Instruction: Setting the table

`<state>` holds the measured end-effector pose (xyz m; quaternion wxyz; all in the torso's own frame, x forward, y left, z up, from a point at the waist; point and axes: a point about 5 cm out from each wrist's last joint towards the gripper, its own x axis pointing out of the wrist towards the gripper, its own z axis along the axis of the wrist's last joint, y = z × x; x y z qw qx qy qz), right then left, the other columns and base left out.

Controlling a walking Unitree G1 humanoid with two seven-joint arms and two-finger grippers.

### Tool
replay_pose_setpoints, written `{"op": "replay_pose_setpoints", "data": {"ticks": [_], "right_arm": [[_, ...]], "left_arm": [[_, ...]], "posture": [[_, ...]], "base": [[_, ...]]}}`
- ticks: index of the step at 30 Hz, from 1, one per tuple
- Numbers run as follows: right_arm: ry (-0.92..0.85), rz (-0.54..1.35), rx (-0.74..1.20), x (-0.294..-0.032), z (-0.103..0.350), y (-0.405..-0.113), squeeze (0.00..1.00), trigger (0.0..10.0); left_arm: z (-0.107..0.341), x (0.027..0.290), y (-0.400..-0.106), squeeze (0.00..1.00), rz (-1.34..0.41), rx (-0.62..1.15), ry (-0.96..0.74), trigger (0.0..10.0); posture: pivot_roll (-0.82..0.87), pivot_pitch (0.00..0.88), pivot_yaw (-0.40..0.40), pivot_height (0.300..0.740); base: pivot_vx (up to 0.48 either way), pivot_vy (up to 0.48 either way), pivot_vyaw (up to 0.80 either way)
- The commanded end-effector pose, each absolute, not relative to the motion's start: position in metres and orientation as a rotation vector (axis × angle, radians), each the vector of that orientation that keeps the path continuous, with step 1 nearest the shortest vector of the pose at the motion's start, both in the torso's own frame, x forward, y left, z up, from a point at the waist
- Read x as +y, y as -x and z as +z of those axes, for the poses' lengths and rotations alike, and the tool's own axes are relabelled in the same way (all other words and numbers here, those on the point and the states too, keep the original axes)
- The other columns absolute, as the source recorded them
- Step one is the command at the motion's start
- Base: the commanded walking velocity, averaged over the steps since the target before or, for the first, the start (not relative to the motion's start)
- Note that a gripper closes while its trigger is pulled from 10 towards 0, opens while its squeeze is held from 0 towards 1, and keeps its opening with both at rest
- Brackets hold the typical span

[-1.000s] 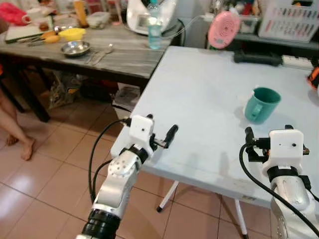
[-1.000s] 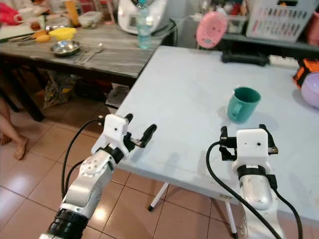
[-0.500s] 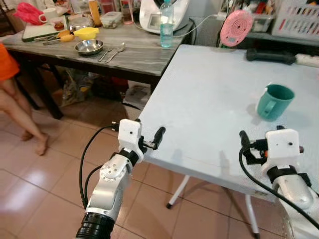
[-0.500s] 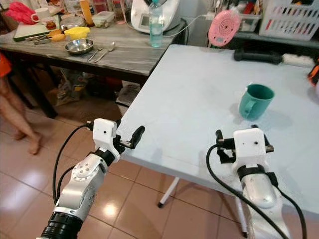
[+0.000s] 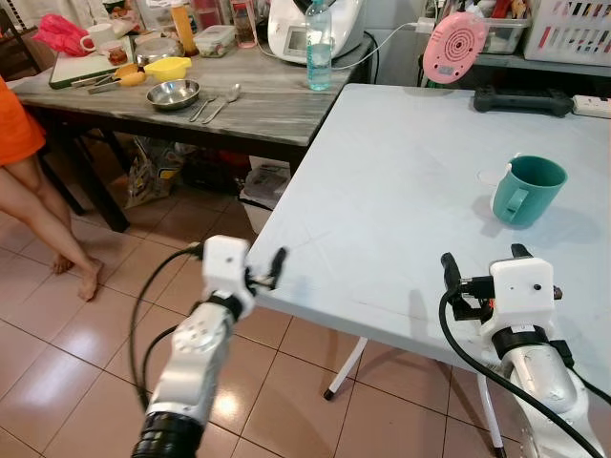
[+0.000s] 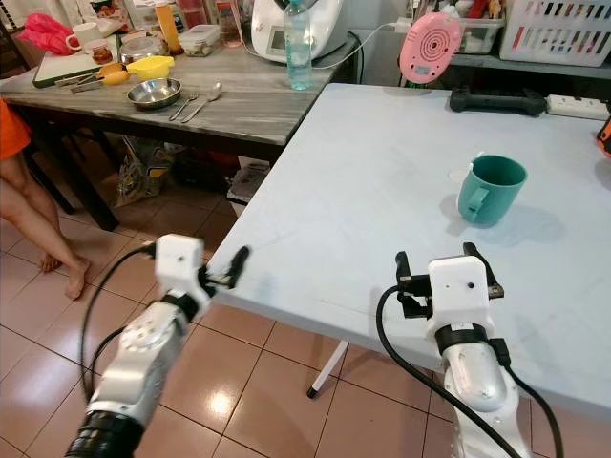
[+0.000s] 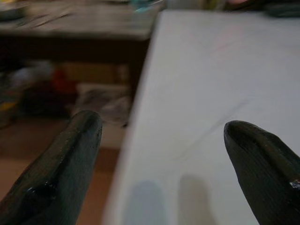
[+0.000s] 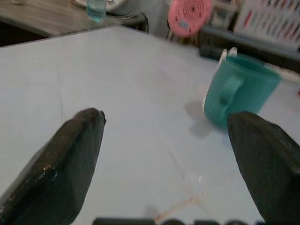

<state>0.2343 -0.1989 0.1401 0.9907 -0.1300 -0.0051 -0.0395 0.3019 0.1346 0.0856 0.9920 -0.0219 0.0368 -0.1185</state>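
Observation:
A teal mug [image 5: 527, 191] stands upright on the pale blue table [image 5: 401, 181], handle toward me, at the right. My right gripper [image 5: 482, 256] hovers over the table's near edge, a short way in front of the mug [image 8: 239, 89], open with nothing between its fingers [image 8: 79, 145]. My left gripper [image 5: 267, 270] is at the table's near left corner, just off the edge. It is open and empty, one finger [image 7: 70, 154] over the floor side and the other over the tabletop.
A dark wooden table [image 5: 258, 110] at the back left carries a steel bowl [image 5: 173, 93], spoons [image 5: 220, 98], a yellow bowl [image 5: 167, 67] and a water bottle [image 5: 320, 52]. A pink fan [image 5: 455, 46] stands behind. A person's legs [image 5: 38, 205] are on the tiled floor, left.
The camera has turned left, so the wooden table shows more fully. My left gripper has slid from over the table edge to its corner. The person's legs have come further into view.

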Motion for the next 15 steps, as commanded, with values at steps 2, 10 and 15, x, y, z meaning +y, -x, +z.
{"op": "replay_pose_setpoints", "data": {"ticks": [2, 10, 15], "right_arm": [[0.202, -0.152, 0.033, -0.21, 0.127, -0.229, 0.0, 10.0], [0.094, -0.278, 0.088, -0.23, 0.1, -0.2, 0.0, 10.0], [0.119, -0.278, 0.084, -0.23, 0.1, -0.195, 0.0, 10.0]], "left_arm": [[0.081, 0.15, -0.299, 0.0, -0.19, 0.08, 0.037, 10.0], [0.072, 0.172, -0.283, 0.0, -0.121, 0.073, 0.005, 10.0], [0.069, 0.17, -0.282, 0.0, -0.112, 0.082, 0.026, 10.0]], "posture": [[-0.24, 0.0, 0.072, 0.74], [-0.27, 0.0, 0.09, 0.74], [-0.28, 0.0, 0.1, 0.74]], "base": [[0.0, 0.0, 0.0], [0.0, 0.0, 0.0], [0.0, 0.0, 0.0]]}}
